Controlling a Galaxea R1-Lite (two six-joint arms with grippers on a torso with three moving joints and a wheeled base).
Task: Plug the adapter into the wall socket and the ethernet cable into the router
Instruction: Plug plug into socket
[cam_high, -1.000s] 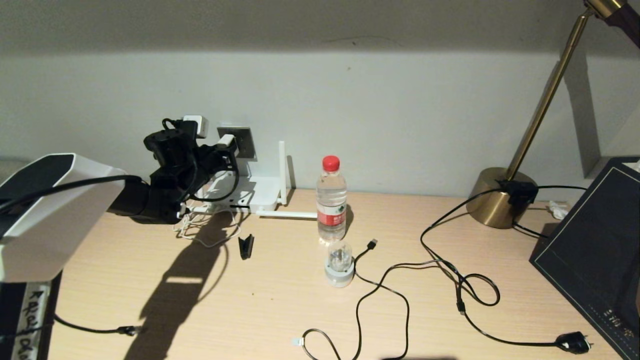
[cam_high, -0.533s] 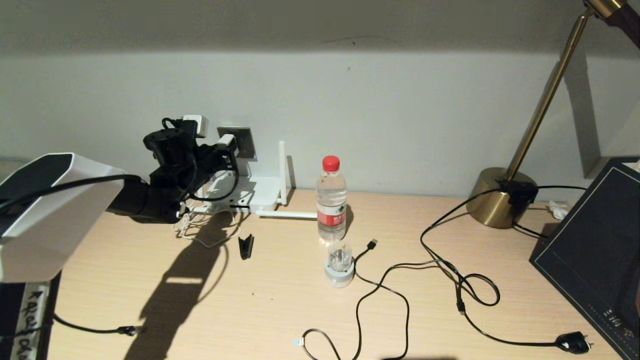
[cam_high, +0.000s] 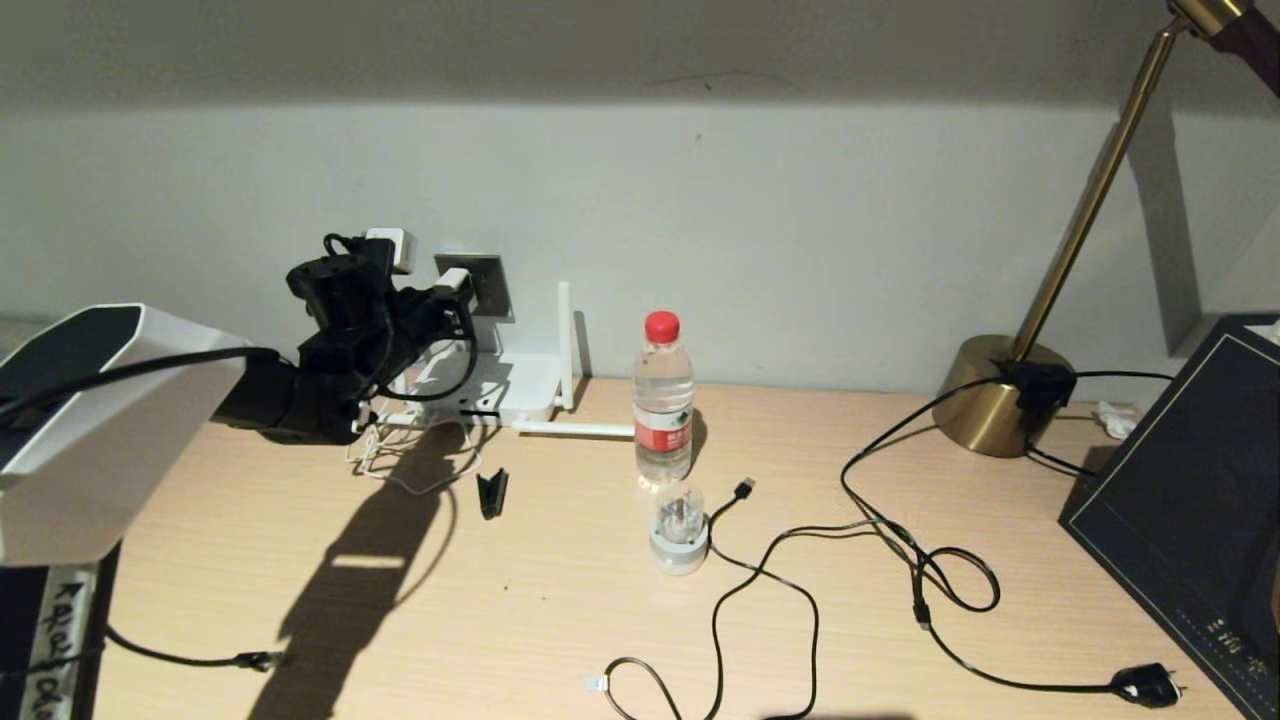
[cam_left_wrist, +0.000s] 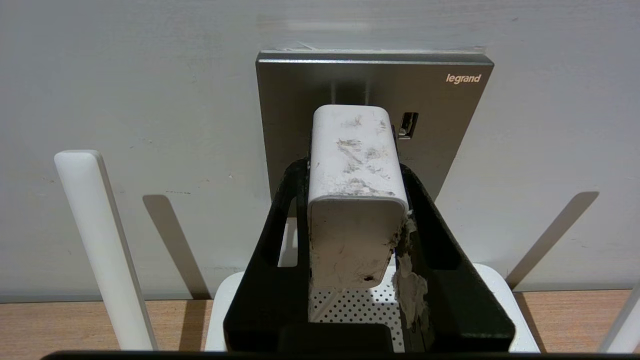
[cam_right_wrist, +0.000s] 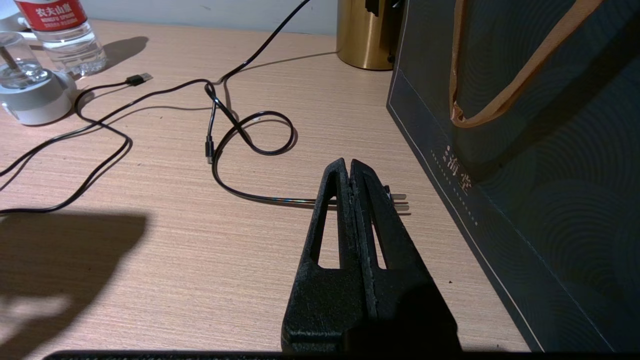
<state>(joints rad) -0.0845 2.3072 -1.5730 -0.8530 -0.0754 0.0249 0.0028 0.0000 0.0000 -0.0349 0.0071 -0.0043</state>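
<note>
Start at the desk's (cam_high: 420, 610) back left corner: your left gripper (cam_left_wrist: 357, 165) has its fingers (cam_left_wrist: 280, 235) pinched on the two long sides of the adapter (cam_left_wrist: 356, 200), and the block points straight at the socket (cam_left_wrist: 450, 130) on the wall above the desk's back edge. The adapter's long axis runs from the fingers toward the grey plate, so the push you need is along that same line, square to the wall. In the left wrist view the block's front end sits right at the plate, near its middle; whether the prongs are partly in or just short of the holes is hidden by the block itself. Just below it the router (cam_high: 520, 395) lies flat against the back edge, its antennas (cam_left_wrist: 97, 240) rising either side of the gripper, so keep the push level and clear of them. The ethernet cable (cam_high: 190, 658) lies near the front left corner, its plug end well apart from the router. Your right gripper (cam_right_wrist: 352, 172) is parked over the right side of the desk, fingers pressed together on nothing, so the left arm is plainly the nearer one for the socket.
</note>
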